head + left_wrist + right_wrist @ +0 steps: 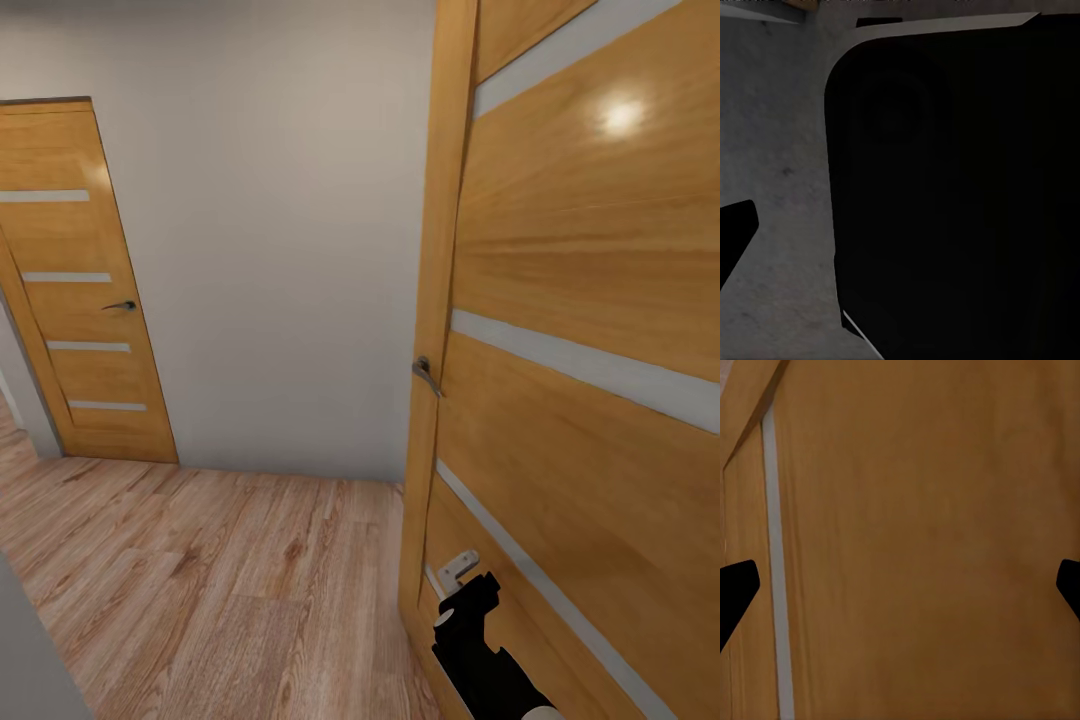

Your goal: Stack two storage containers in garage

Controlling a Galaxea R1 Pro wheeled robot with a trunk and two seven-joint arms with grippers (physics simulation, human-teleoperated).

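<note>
Standing in a hallway on light wood-plank flooring point(200, 590), not the garage. Going left to right in the head view: shut wooden door point(85, 290) at upper left with dark handle point(120, 305); plain pale wall point(290, 250) at centre; second wooden door point(590, 330) at right, very near, edge toward camera, grey lever point(427, 372) at mid-height.

Left gripper point(735, 240): one dark fingertip showing against a grey surface beside a large black shape; cannot tell whether spread or pressed together.

Right gripper point(470, 600) at lower right of the head view, just beside the near door. In its wrist view, both fingertips point(736, 585) sitting at opposite frame edges, spread wide, pinching nothing.

Storage containers: place not determinable from these views.

Judging the step as getting past the near door. Advising keeping the right arm off the panel and swinging the base wide of the door edge.

Reading no brands, labels or writing.
</note>
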